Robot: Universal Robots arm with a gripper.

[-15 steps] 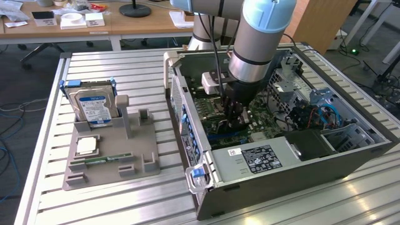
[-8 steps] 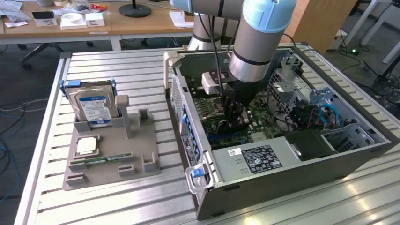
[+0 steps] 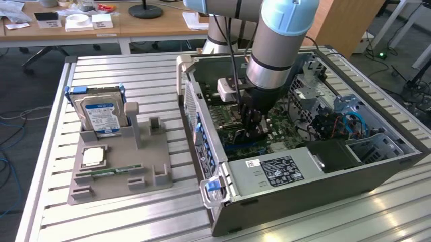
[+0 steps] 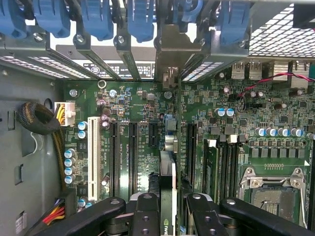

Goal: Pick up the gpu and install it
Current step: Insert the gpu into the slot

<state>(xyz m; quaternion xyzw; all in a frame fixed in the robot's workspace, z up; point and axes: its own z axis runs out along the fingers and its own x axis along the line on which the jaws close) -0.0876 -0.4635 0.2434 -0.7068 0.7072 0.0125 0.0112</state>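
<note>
A Universal Robots arm is seen reaching steeply down from the top centre of the exterior view into an open computer case lying on its side on a slatted metal table, the gripper lowered close to the green motherboard. In the wrist view the gripper is shown clamped on the gpu, its black fingers pressed against both sides of the thin card, which is held edge-on above the motherboard between the expansion slots, its tan-silver end bracket lined up with the rear opening of the case beneath a row of blue slot clips. Whether the card is fully seated in a slot cannot be told. One empty CPU socket is visible at the lower right of the wrist view. At the left of the exterior view a grey parts holder is seen carrying one silver, blue-labelled hard drive standing upright, one square chip lying flat and one slim green RAM stick set on edge
</note>
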